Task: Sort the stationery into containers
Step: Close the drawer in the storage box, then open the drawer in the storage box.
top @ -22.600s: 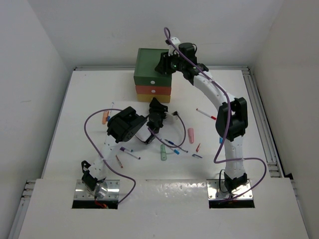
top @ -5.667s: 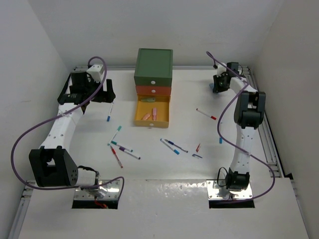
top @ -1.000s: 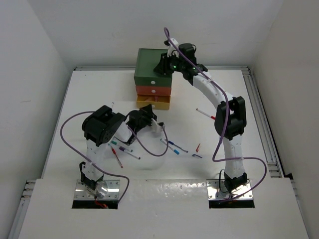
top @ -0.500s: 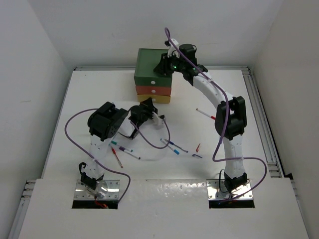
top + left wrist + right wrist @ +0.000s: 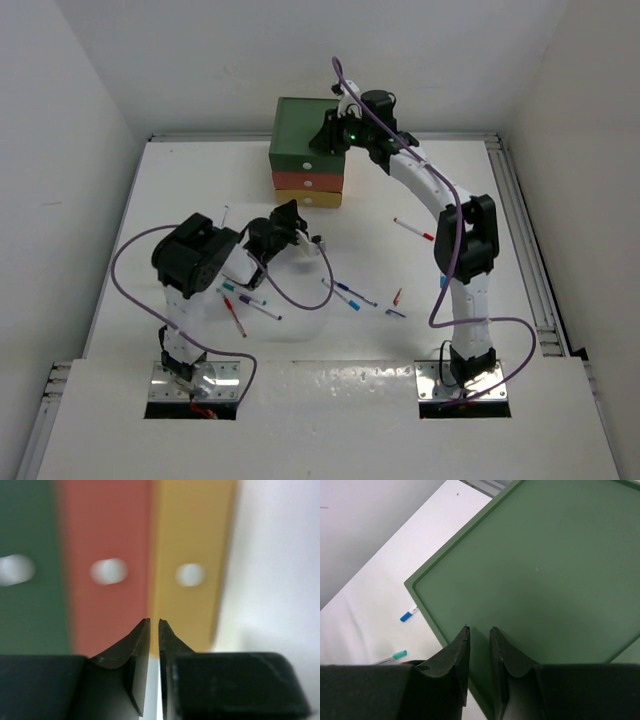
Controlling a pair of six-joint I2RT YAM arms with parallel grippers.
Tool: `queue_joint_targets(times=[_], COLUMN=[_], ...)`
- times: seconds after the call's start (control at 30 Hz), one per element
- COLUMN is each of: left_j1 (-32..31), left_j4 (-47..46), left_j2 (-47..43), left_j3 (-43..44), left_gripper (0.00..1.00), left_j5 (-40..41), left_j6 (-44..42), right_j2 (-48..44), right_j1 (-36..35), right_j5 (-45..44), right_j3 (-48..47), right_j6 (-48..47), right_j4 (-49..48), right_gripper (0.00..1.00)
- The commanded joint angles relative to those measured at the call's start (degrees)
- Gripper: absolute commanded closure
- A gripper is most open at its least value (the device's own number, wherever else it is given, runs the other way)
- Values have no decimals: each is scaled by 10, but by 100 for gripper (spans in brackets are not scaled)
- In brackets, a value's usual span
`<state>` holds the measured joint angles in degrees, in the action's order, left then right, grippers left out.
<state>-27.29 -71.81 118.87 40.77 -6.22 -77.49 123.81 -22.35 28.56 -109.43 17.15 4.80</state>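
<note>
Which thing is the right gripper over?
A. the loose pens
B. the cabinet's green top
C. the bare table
B: the right wrist view shows the right gripper over the green top, near its corner.

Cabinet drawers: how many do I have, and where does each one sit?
3, stacked: the dark green box drawer on top, the orange-red drawer in the middle, the yellow drawer at the bottom. All look pushed in; none seems hidden.

Overhead view; both wrist views close on cabinet (image 5: pixel 300 120)
</note>
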Motion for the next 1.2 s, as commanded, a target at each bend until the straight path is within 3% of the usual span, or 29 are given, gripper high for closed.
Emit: queue_joint_targets(times=[0.0, 0.13, 0.17, 0.3, 0.37, 0.5, 0.6, 0.67, 0.7, 0.73, 0.77, 0.83, 0.87, 0.9, 0.97, 1.0, 1.1, 1.17], left_j1=[-6, -11, -10, 8, 32, 83, 101, 105, 106, 105, 104, 103, 103, 104, 103, 104, 97, 94], left_j4=[-1, 124, 169, 440, 552, 669, 694, 703, 706, 713, 717, 745, 749, 753, 754, 754, 770, 795], left_j2=[-140, -282, -309, -405, -407, -364, -322, -291, -282, -272, -255, -233, -229, -226, -219, -218, -204, -174], left_j3=[-54, -72, -62, 46, 131, 271, 349, 391, 403, 417, 428, 462, 470, 482, 486, 489, 518, 553], left_gripper=[79, 71, 70, 63, 61, 55, 51, 50, 50, 50, 50, 50, 50, 50, 50, 50, 49, 49], left_j5=[-30, -25, -24, -7, -11, -63, -92, -106, -109, -113, -118, -121, -121, -120, -116, -114, -100, -93], left_j6=[87, 170, 229, 417, 521, 656, 748, 768, 769, 787, 790, 792, 792, 790, 789, 783, 750, 737], right_j2=[-44, -72, -92, -131, -160, -223, -272, -288, -298, -305, -309, -331, -344, -374, -398, -411, -415, -411], right_j1=[2, 12, 19, 38, 48, 67, 70, 67, 64, 60, 56, 34, 23, 0, -29, -51, -101, -138], right_j5=[-7, -14, -17, 2, 21, 69, 111, 104, 96, 82, 80, 44, 20, -8, -91, -107, -223, -319], right_j3=[23, 39, 51, 65, 84, 185, 368, 432, 490, 504, 502, 450, 442, 446, 456, 467, 497, 562], right_j6=[10, 26, 40, 63, 82, 189, 374, 454, 516, 522, 500, 328, 258, 116, -13, -122, -325, -459], right_j4=[42, 29, 17, 20, 21, -26, -196, -273, -355, -374, -364, -225, -194, -155, -125, -100, -78, -155], right_gripper=[78, 73, 72, 72, 72, 72, 68, 63, 59, 54, 54, 53, 54, 54, 54, 53, 52, 51])
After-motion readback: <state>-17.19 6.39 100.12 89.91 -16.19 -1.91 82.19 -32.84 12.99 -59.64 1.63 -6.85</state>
